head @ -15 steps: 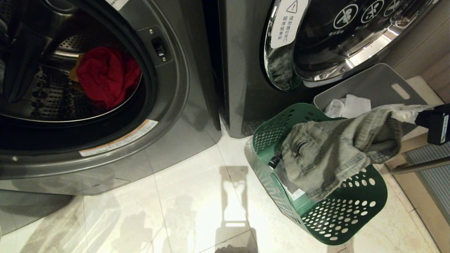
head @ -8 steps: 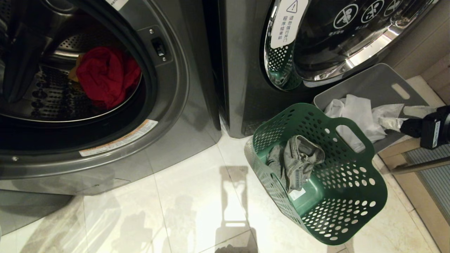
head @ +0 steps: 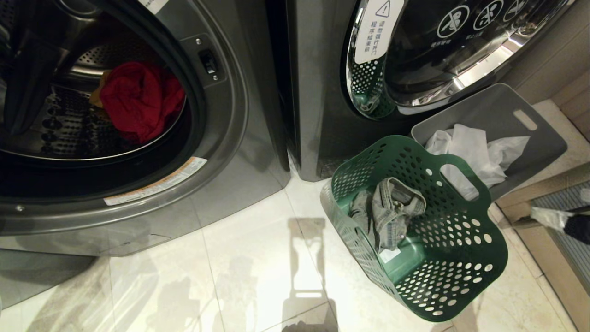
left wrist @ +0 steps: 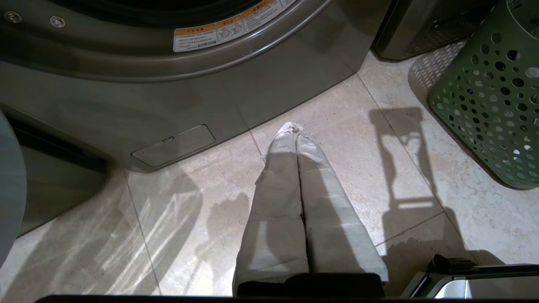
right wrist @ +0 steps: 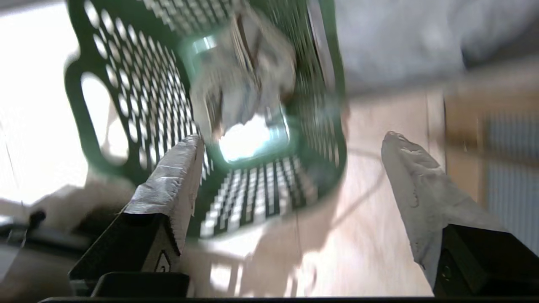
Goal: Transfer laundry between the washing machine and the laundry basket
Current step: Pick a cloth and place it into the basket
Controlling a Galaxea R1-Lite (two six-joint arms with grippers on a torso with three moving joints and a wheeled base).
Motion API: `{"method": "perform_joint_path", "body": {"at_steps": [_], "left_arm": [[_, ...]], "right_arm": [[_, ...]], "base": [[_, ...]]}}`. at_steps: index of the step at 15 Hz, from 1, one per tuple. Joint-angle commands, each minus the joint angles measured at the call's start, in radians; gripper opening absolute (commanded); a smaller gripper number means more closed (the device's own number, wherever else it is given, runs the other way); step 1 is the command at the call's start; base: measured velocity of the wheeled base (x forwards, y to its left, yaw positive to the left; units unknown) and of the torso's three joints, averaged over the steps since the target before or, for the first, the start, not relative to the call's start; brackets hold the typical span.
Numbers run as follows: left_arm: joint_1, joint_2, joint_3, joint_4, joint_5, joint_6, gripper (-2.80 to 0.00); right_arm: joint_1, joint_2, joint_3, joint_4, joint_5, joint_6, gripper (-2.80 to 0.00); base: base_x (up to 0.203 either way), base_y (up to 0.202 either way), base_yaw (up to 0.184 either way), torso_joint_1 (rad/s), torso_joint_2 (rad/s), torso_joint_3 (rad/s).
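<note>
The denim point(head: 387, 210) lay crumpled inside the basket point(head: 479, 258), dropped there for unloading. The right gripper point(right wrist: 290, 176) hung beside the basket with jaws wide and empty. The left gripper point(left wrist: 294, 130) idled over the floor, jaws closed. A red garment point(head: 140, 99) remained in the drum point(head: 60, 129)

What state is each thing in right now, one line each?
washing machine: door open, red garment in the drum.
second machine: door shut.
laundry basket: holds the denim piece.
grey bin: holds white cloth.
right gripper: open, empty.
left gripper: shut, empty.
</note>
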Motion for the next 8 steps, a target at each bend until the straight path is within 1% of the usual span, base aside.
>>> {"method": "perform_joint_path", "body": {"at_steps": [1, 2, 4, 5, 6, 8], "left_arm": [[0.000, 0.000, 0.040, -0.001, -0.001, -0.001, -2.80], [0.000, 0.000, 0.040, -0.001, 0.001, -0.001, -2.80], [0.000, 0.000, 0.040, 0.000, 0.002, 0.000, -2.80], [0.000, 0.000, 0.040, 0.000, 0.002, 0.003, -2.80], [0.001, 0.000, 0.040, 0.000, 0.004, 0.006, -2.80], [-0.001, 0.000, 0.040, -0.001, 0.001, 0.000, -2.80]], "right_arm": [[-0.001, -0.245, 0.044, 0.190, -0.070, 0.045, 0.00], [-0.002, -0.325, 0.081, 0.231, -0.117, 0.062, -2.80], [-0.003, -0.460, 0.181, 0.274, -0.177, 0.080, -2.80], [-0.002, -0.517, 0.251, 0.283, -0.184, 0.087, -2.80], [-0.002, -0.576, 0.303, 0.286, -0.177, 0.090, -2.80], [0.001, -0.726, 0.410, 0.281, -0.125, 0.080, -2.80]], "base": [[0.000, 0.000, 0.000, 0.000, 0.00, 0.000], [0.000, 0.000, 0.000, 0.000, 0.00, 0.000], [0.000, 0.000, 0.000, 0.000, 0.00, 0.000], [0.000, 0.000, 0.000, 0.000, 0.00, 0.000], [0.000, 0.000, 0.000, 0.000, 0.00, 0.000], [0.000, 0.000, 0.000, 0.000, 0.00, 0.000]]}}
